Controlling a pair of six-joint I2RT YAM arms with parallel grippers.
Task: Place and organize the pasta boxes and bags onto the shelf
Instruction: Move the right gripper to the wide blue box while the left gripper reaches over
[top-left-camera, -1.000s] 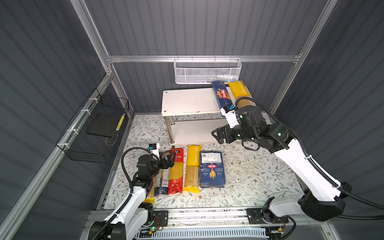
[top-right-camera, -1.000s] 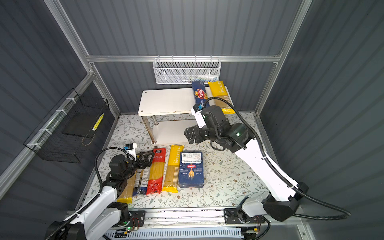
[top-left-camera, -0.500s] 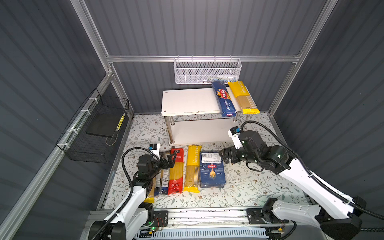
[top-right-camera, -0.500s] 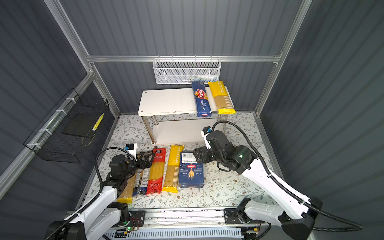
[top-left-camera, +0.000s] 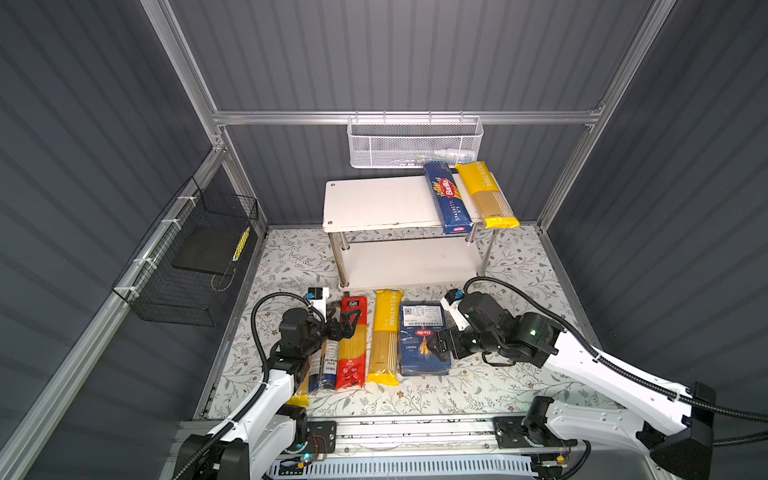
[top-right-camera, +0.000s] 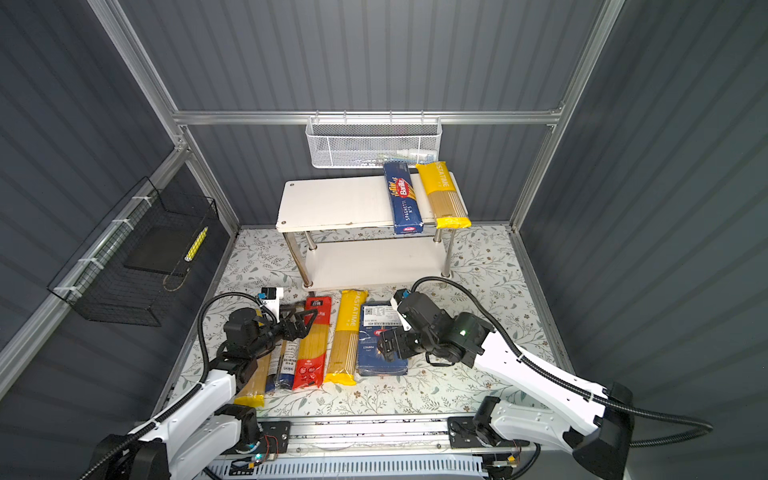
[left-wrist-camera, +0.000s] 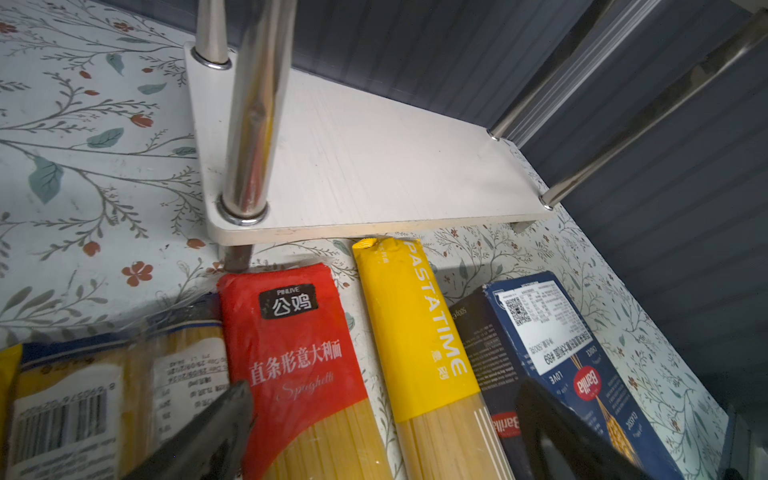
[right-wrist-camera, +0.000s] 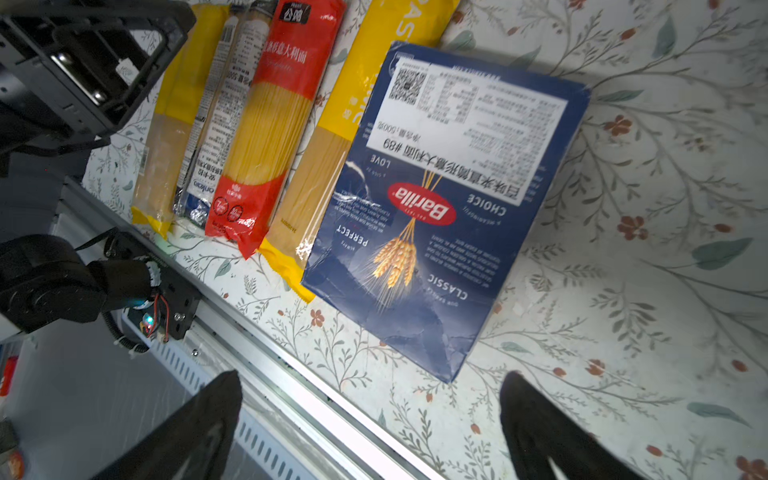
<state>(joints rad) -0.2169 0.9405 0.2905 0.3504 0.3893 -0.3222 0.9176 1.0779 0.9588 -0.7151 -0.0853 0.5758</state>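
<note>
Hanging at the edge of the wide flat dark blue Barilla cardboard box (top-left-camera: 424, 340), the right pincer (top-left-camera: 436, 345) has its black jaws spread wide with nothing between them. In the right wrist view the box (right-wrist-camera: 436, 208) lies flat on the floral-patterned surface (right-wrist-camera: 623, 291), just ahead of that pincer (right-wrist-camera: 372, 376). On the far side of the box from it, four long packets lie side by side: a yellow-ended clear spaghetti bag (top-left-camera: 386, 336) touching the box, a red spaghetti bag (top-left-camera: 352, 345), a clear bag with dark blue and white label (top-left-camera: 328, 365), and another yellow-ended bag (top-left-camera: 301, 390) mostly hidden under the left arm. The left pincer (top-left-camera: 347, 322) hovers above the far end of the red bag, jaws also wide apart and empty. Well beyond both pincers stands the white two-tier shelf with chrome legs (top-left-camera: 374, 203). On the right pincer's end of its top board lie the long narrow dark blue SPAGHETTI box (top-left-camera: 448, 198) and a third yellow-ended bag (top-left-camera: 488, 195), side by side, overhanging the front edge.
</note>
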